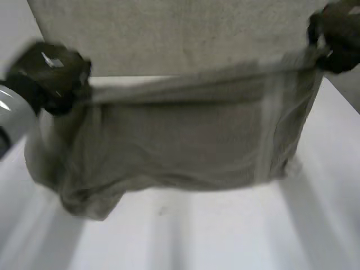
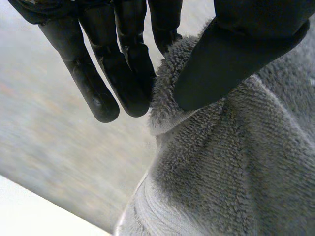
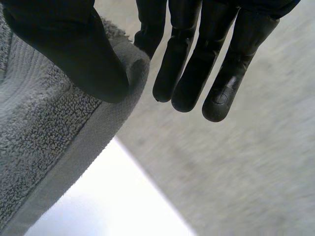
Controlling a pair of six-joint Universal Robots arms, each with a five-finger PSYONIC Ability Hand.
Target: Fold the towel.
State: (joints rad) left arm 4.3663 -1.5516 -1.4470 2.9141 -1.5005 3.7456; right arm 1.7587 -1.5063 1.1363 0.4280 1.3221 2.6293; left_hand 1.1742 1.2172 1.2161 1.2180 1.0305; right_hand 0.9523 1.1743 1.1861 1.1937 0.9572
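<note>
A grey terry towel [image 1: 185, 140] hangs lifted above the white table [image 1: 214, 230], stretched between both hands. No part of it lies flat on the table behind. My left hand [image 1: 48, 76] holds the towel's left upper corner; in the left wrist view the thumb [image 2: 231, 59] pinches the towel's edge [image 2: 167, 98] against the straight fingers [image 2: 123, 73]. My right hand [image 1: 334, 36] holds the right upper corner; in the right wrist view its thumb [image 3: 74, 54] presses the towel's hem [image 3: 98, 128] against the fingers [image 3: 187, 64]. The lower edge sags near the table.
Bare white table lies in front of the hanging towel, and to the left and right of it. My left arm's grey and white forearm [image 1: 14, 121] comes in at the left.
</note>
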